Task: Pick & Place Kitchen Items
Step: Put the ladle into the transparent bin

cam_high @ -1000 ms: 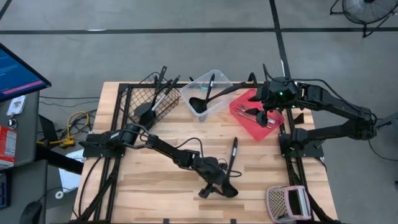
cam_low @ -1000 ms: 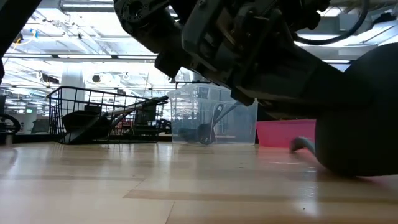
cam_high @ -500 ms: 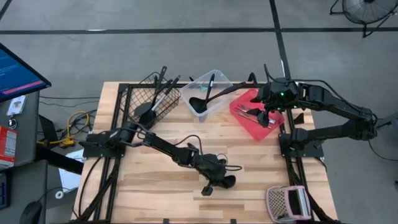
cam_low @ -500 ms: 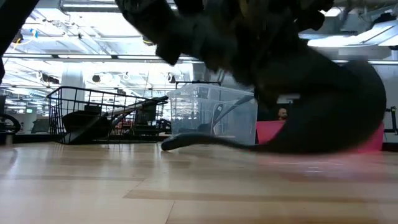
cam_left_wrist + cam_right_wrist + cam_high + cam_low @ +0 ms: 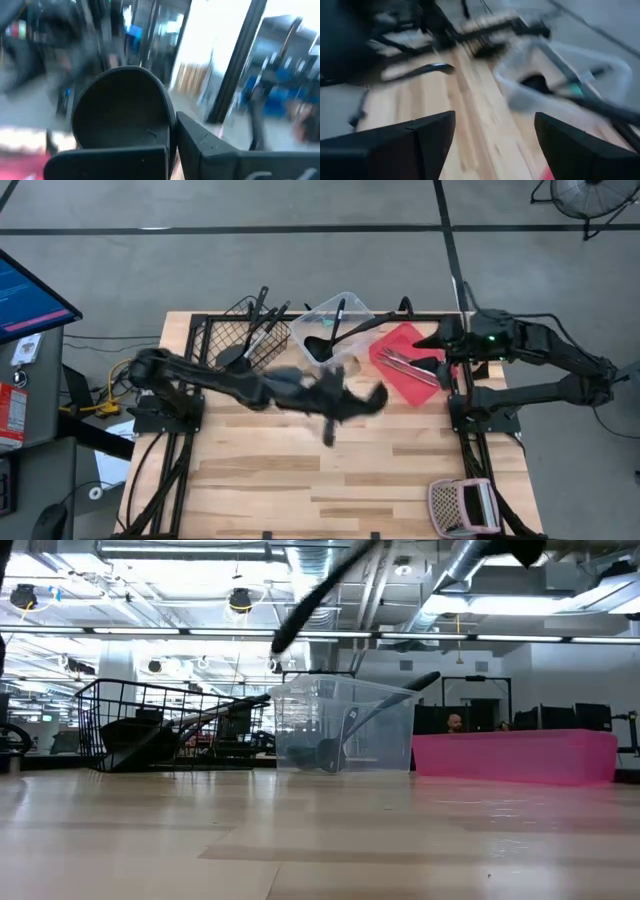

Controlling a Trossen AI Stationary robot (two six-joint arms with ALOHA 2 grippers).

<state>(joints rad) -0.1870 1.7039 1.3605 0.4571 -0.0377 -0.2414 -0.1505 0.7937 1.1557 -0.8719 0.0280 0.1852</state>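
Since a second ago your left gripper (image 5: 335,402) has lifted the black ladle (image 5: 372,397) off the near table to mid-table, just near of the clear tub (image 5: 335,330), fingers clamped on it. Your right gripper (image 5: 437,345) hangs spread over the red tray (image 5: 400,375).

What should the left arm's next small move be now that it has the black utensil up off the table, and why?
Probably carry it on toward the clear tub and line up over its open top. The left gripper is shut on a black ladle, lifted clear of the table just in front of the tub, which already holds similar black utensils. The right gripper waits open by the red tray.
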